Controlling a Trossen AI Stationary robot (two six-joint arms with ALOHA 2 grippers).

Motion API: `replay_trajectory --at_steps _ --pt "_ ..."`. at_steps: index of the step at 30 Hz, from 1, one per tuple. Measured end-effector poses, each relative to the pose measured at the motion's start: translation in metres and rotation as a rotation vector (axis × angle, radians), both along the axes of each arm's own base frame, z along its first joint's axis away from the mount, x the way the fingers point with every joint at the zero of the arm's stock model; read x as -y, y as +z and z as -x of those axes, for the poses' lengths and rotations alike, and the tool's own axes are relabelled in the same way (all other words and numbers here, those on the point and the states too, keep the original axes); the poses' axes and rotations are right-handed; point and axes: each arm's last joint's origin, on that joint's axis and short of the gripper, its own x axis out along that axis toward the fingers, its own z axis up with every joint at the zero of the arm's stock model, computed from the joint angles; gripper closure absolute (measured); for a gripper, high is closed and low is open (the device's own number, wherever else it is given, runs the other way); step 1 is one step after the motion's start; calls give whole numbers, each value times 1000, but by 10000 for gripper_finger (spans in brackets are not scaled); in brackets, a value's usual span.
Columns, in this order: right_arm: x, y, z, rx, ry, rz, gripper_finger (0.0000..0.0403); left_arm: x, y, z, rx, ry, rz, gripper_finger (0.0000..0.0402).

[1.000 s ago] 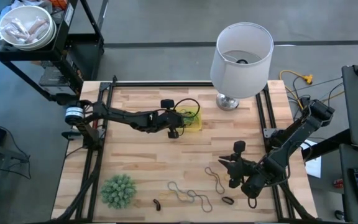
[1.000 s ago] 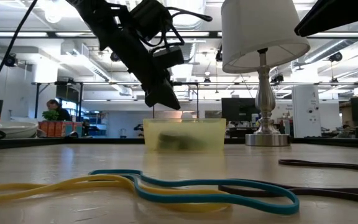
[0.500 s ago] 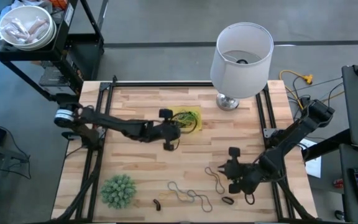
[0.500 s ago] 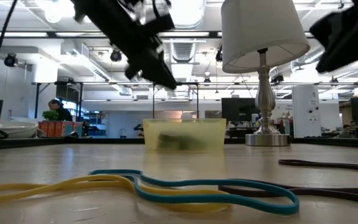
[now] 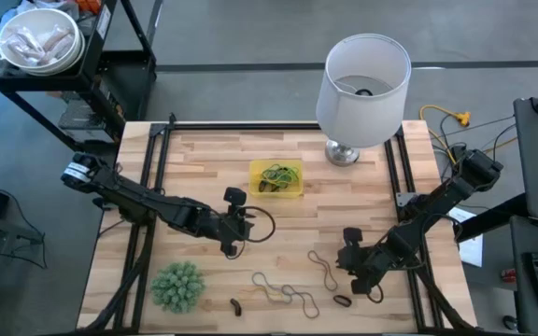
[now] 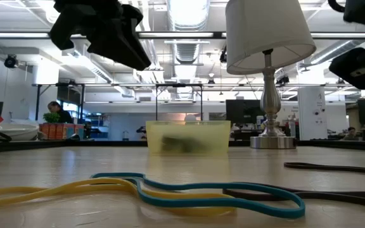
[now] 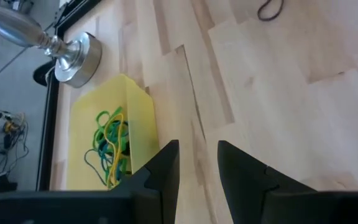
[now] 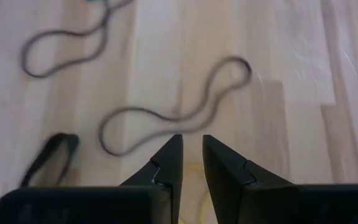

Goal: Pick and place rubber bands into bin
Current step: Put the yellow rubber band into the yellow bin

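The bin (image 5: 276,179) is a small yellow tray on the far middle of the table, with green and yellow rubber bands inside (image 7: 107,146). More rubber bands lie loose near the near edge: a brown wavy loop (image 5: 323,267) (image 8: 173,115), a teal and yellow chain (image 5: 283,294), and short black ones (image 5: 342,301) (image 5: 236,305). My left gripper (image 5: 246,231) (image 7: 197,168) hangs open above bare table, near and left of the bin. My right gripper (image 5: 346,265) (image 8: 192,158) hovers just right of the brown loop with a narrow gap between its fingers. Neither one holds anything.
A white-shaded lamp (image 5: 363,84) stands on its metal base (image 5: 342,152) at the far right. A spiky green ball (image 5: 177,285) sits at the near left corner. In the low view, yellow (image 6: 62,189) and teal (image 6: 220,193) bands lie close to the camera.
My left gripper has drawn back from above the bin toward the near edge and the table's left, and it now hangs over bare wood. My right gripper has come down toward the loose bands at the near right.
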Motion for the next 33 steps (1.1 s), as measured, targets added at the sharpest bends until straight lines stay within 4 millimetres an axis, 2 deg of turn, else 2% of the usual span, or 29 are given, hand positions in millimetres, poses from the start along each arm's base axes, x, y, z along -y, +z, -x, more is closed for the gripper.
replay_trajectory --at_steps 10,21,33 --pt "11 -10 19 -290 -195 -58 346 0 -5 5 -11 -3 -4 308" --pt "13 -15 23 -330 -209 -69 343 0 -4 4 7 -4 2 308" --pt "15 -29 26 -374 -191 -24 281 0 -5 4 4 -3 1 308"
